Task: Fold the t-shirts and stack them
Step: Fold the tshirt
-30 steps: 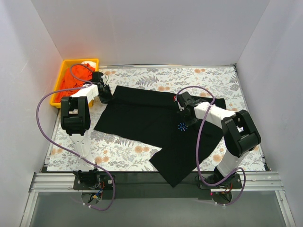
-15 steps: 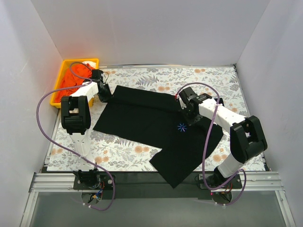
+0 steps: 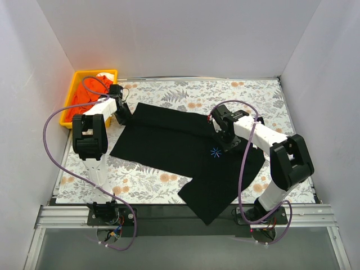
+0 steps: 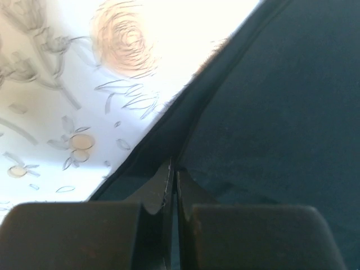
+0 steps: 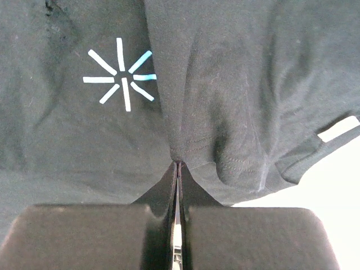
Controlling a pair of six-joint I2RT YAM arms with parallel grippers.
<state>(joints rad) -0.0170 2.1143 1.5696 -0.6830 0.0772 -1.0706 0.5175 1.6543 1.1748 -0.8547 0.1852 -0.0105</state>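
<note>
The left claw (image 4: 171,171) and right claw (image 5: 178,167) are each clamping the t-shirt (image 3: 169,138), apparently starting a fold; next, both likely need opening to let it go.

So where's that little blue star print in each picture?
Top external: print mid-right on the black shirt, just below-left of the right fingers.
Left wrist: not in it.
Right wrist: upper left, beside the fold the fingers pinch.
Shared landmark: the right fingers, next to the print in both.
</note>
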